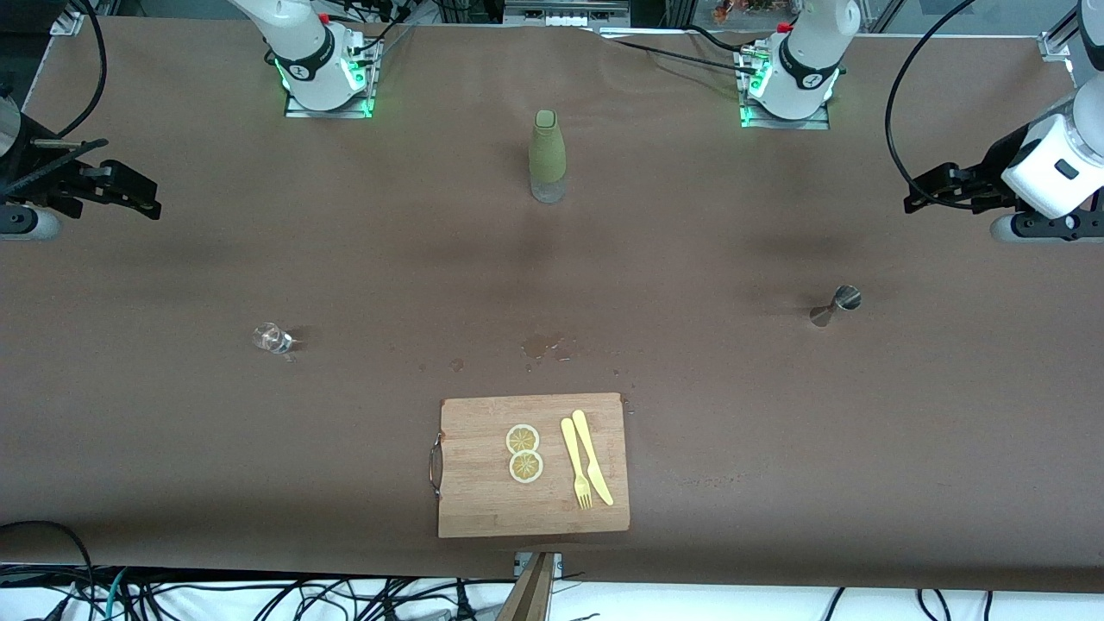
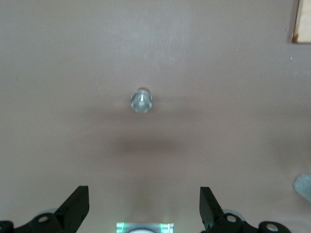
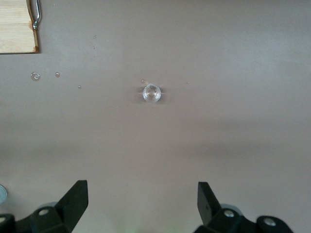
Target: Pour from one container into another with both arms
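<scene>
- Front view counts two arms, only the right one waiting, and two grippers.
- Left gripper (image 1: 927, 194) hangs over the left arm's end of the table (image 1: 776, 431), at 3 o'clock in that view. Right gripper (image 1: 129, 194) hangs over the right arm's end, at 9 o'clock.
- One bottle (image 1: 548, 155) stands upright at 12 o'clock from the board (image 1: 483, 504).
- One glass (image 1: 272, 338) sits at 10 o'clock from the board, and one jigger (image 1: 835, 305) at 2 o'clock. All three are well apart.
- On the board lie two lemon slices (image 1: 523, 439), touching, and beside them one fork (image 1: 576, 466) and one knife (image 1: 592, 457).
- One wet patch (image 1: 543, 346) lies between board and bottle.
- Left wrist view alone shows that gripper's jaws spread wide and empty, and the jigger from above, upright.
- Right wrist view shows its jaws just as wide and empty. It also shows the glass mouth up, droplets (image 3: 35, 76) and the board's metal handle (image 3: 35, 14).
- Neither wrist view shows the fork, the knife or the slices.
</scene>
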Robot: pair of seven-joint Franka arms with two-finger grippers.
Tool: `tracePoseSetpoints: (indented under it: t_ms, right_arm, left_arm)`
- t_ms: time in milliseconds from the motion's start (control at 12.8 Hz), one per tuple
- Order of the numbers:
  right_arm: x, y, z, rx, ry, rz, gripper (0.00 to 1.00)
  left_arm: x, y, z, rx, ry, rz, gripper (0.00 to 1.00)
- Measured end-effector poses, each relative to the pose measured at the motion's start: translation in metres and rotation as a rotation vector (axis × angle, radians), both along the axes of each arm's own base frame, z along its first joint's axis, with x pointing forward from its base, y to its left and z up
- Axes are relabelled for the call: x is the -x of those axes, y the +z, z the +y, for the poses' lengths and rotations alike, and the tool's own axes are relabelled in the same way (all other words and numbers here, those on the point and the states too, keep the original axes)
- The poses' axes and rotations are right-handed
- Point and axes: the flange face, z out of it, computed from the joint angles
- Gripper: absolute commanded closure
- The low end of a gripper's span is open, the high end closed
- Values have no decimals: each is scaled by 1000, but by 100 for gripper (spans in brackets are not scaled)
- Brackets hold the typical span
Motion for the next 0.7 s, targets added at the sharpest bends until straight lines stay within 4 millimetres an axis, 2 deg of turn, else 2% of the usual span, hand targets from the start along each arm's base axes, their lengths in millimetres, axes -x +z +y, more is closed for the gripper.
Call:
tracePoseSetpoints:
  t_ms: [235, 705]
  right_arm:
    - [2, -2, 1, 0, 1, 17, 0]
    - [0, -7, 3, -1, 5, 27, 0]
  left_arm:
    - [2, 3, 5, 3, 1, 16, 0]
    - [-6, -8, 50, 77, -188, -10, 0]
